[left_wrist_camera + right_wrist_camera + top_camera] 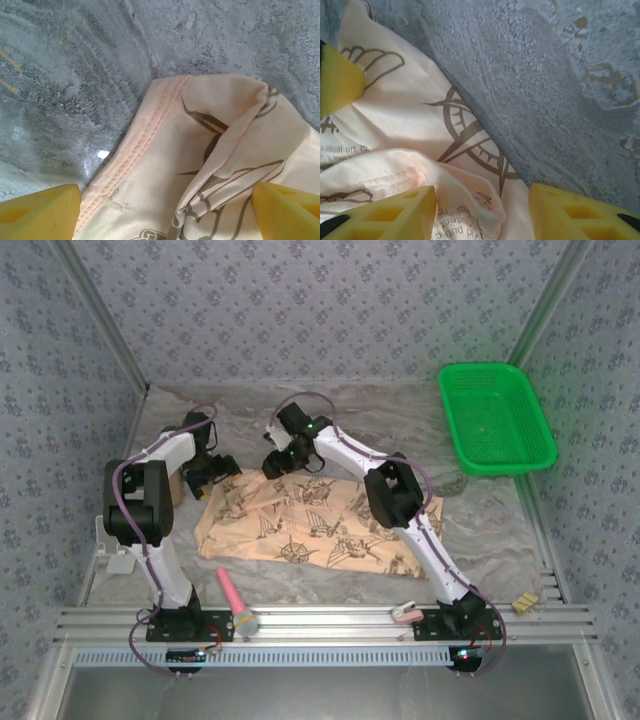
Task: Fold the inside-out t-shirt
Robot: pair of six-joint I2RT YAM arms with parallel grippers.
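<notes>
Peach-tan cloth t-shirt w/ dark compass prints (310,525) lies spread but rumpled mid grey marbled counter (490,530), between the two arms. L hand (213,472) is at the shirt's far-left corner. Its jaws are wide, w/ stitched hem (135,150) & a folded flap in the gap, nothing gripped. R hand (275,462) is at the far edge, just right of L. Its jaws are abt half apart w/ a raised fold of cloth between them, next to one yellow finger (385,215), not pinched. Green plastic basket (495,425) sits far right, well apart from shirt.
</notes>
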